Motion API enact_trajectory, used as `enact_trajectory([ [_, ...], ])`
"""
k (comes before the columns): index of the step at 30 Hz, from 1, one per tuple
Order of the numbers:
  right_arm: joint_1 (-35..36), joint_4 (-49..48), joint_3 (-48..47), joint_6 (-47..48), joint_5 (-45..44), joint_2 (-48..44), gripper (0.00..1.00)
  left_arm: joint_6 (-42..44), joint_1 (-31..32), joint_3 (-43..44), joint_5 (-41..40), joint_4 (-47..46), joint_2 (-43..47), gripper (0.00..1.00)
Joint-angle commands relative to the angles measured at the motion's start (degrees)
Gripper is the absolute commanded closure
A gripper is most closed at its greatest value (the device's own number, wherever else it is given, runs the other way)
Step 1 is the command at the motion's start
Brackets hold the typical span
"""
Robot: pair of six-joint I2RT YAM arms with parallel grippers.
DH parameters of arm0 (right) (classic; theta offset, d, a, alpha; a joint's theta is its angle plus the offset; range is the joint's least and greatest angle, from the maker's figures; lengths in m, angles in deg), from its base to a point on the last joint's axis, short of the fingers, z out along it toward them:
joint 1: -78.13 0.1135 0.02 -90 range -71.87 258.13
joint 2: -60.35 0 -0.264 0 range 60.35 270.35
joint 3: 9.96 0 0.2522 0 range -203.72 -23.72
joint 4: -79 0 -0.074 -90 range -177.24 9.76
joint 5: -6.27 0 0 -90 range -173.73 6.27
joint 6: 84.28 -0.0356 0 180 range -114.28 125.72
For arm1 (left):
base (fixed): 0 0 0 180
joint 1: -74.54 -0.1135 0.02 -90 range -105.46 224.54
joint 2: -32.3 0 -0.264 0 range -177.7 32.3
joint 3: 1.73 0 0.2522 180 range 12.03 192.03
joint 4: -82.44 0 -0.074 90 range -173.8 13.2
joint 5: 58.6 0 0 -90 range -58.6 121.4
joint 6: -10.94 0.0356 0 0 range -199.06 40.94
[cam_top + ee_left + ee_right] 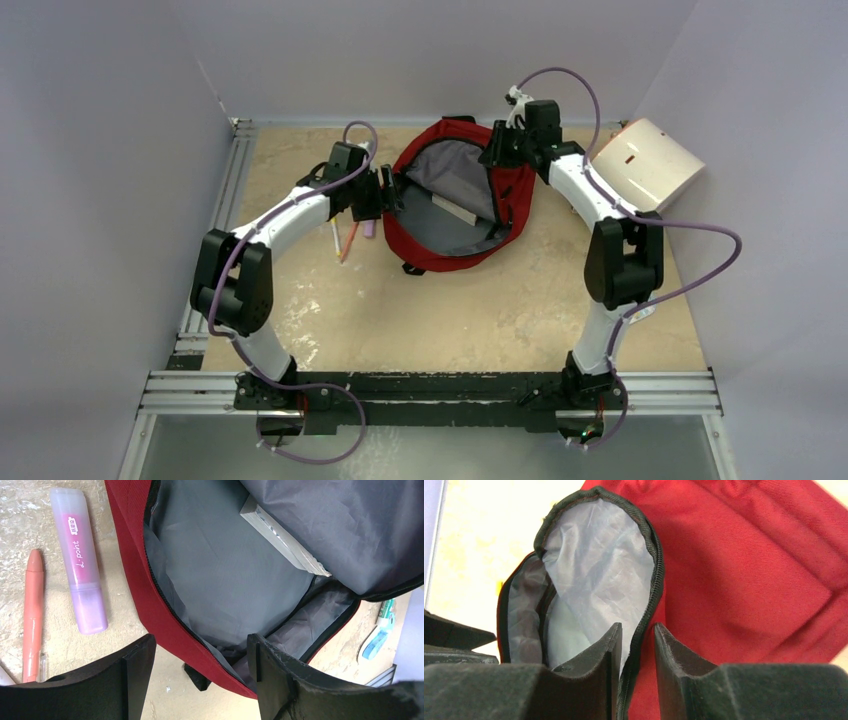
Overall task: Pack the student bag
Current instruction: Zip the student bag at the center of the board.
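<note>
The big, soft, dark-red cloth student bag [440, 256] lay near the far side of the sandy-brown table [450, 320], between the two arms. Its mouth was unzipped, and I could see the grey lining inside.

One thing was already in the bag: a flat, pale grey slab that looked like a thin book [280, 542]. It rested against the lining.

Other things were not packed yet. A long orange pen [33, 615] and a fat, see-through purple and pink tube [80, 565] lay side by side on the table, just beside the bag's left edge. On the other side of the bag lay a small blue and white thing [380, 635], too small for me to name. A white box with round corners [650, 162] sat in the far right corner, well apart from the bag.

The left gripper [201, 647] hung over the bag's left rim. Its two black fingers stood wide apart and held nothing.

The right gripper [636, 635] was at the bag's far right edge. Its fingers were narrow, with the black zipper rim between them. I could not tell if they squeezed it tight.

So I thought the job was only just begun. One thing was in. The pen, the tube and maybe more had to go in, and then the bag needed zipping.
</note>
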Motion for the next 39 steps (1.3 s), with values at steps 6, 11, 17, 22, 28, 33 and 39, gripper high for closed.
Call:
enact_trajectory([
  [6, 0.45, 2.92, -0.33, 4.72, -10.28, -3.06, 0.91, 1.23, 0.06, 1.25, 0.13, -0.68, 0.27, 0.34],
  [11, 0.71, 1.13, 1.63, 5.33, -5.92, -6.05, 1.0, 1.25, 0.05, 1.14, 0.13, -0.51, 0.16, 0.34],
  [17, 0.72, 1.26, 4.69, 4.87, -2.51, -10.21, 1.0, 1.43, 0.06, 1.18, 0.11, -0.42, -0.09, 0.35],
  [22, 0.76, 0.98, 7.96, 5.59, 6.14, -14.43, 1.0, 1.52, 0.05, 1.14, 0.04, -0.32, -0.11, 0.35],
  [28, 1.81, 5.23, 10.76, 8.37, 14.29, -16.27, 1.0, 1.64, 0.02, 0.97, -0.12, -0.24, -0.25, 0.35],
  [33, 3.38, 4.87, 16.64, 8.65, 16.7, -19.88, 0.88, 1.53, 0.05, 0.79, -0.07, -0.24, -0.67, 0.35],
  [39, 3.55, 4.14, 20.49, 10.56, 25.02, -22.94, 0.74, 1.32, 0.05, 0.71, 0.04, -0.06, -0.91, 0.35],
])
